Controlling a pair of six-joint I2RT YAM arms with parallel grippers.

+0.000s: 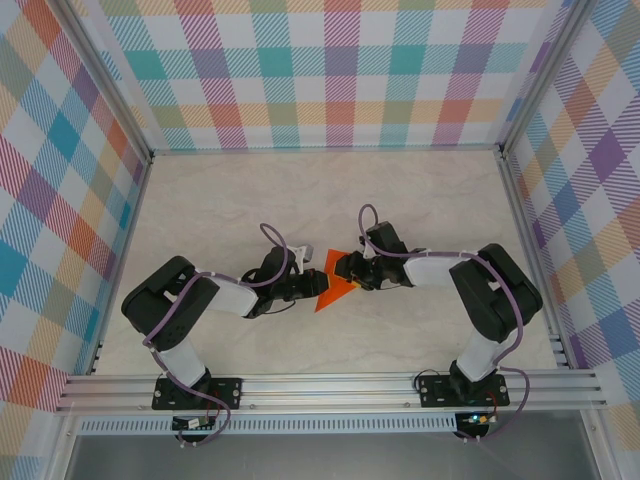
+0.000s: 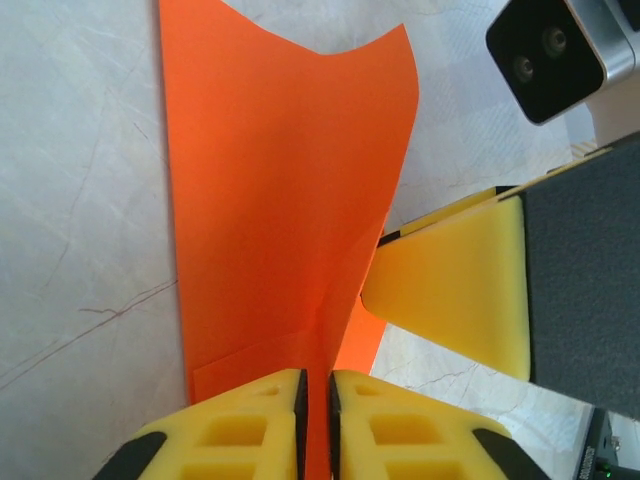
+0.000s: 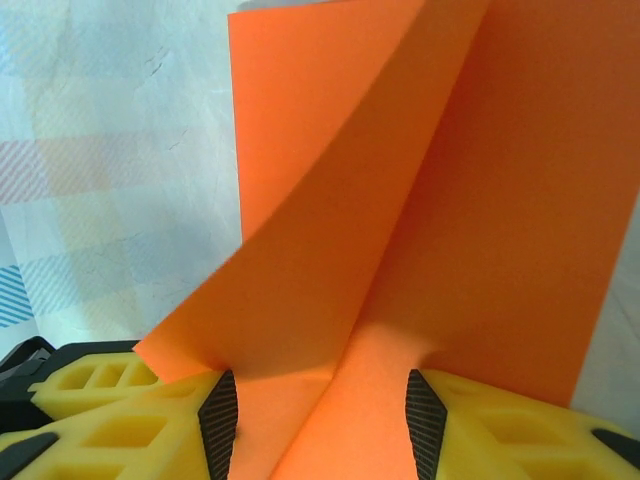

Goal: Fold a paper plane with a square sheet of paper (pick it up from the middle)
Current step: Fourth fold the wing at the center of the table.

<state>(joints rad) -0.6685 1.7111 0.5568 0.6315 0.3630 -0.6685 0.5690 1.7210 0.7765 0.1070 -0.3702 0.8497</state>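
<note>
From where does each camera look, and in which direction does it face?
Top view: above and behind the arms, facing down at the table; both arms show, left gripper and right gripper meeting at the orange paper.
Left wrist: on the left arm, facing along its own fingers, slightly open over the paper.
Right wrist: facing along its own parted fingers, paper between them.
All three share the paper.

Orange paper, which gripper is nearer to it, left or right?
Left, narrowly. The left gripper is slightly open at the edge of the orange paper. The right gripper straddles the opposite side with its jaws apart, the sheet passing loosely between them.
</note>
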